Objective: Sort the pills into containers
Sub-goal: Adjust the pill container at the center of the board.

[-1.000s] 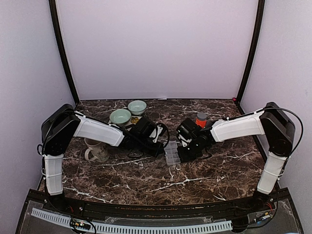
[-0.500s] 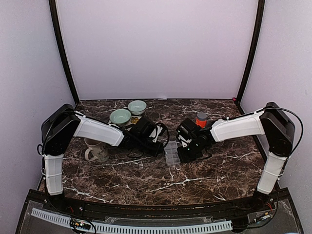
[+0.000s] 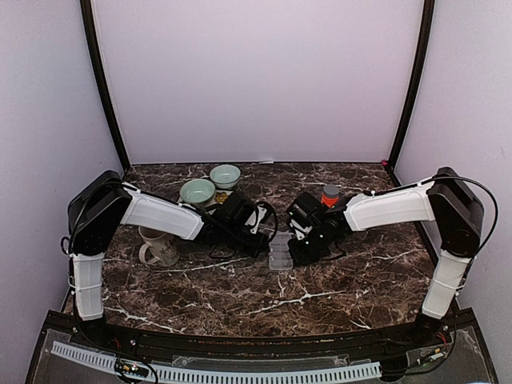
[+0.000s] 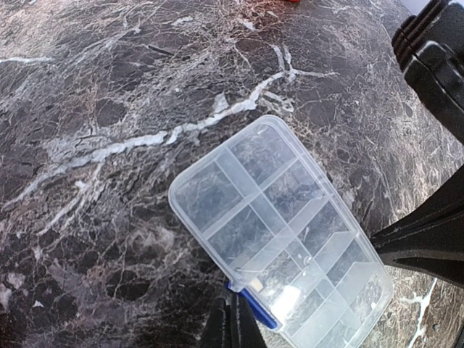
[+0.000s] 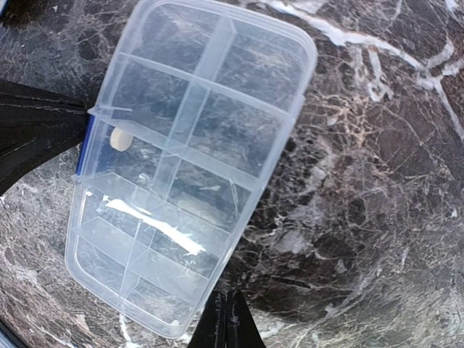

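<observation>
Clear organiser box (image 3: 280,254) lies flat at the middle of the marble tabletop (image 3: 240,296). Left pincer (image 4: 232,322) and right pincer (image 5: 226,319), each with fingers together, flank its long edges. One pale pill (image 5: 120,139) sits inside it.

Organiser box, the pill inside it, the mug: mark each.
organiser box (image 5: 259,69), right wrist view, an empty corner cell.
pill (image 5: 121,139), right wrist view, its round face.
mug (image 3: 163,250), top external view, its side wall.
</observation>
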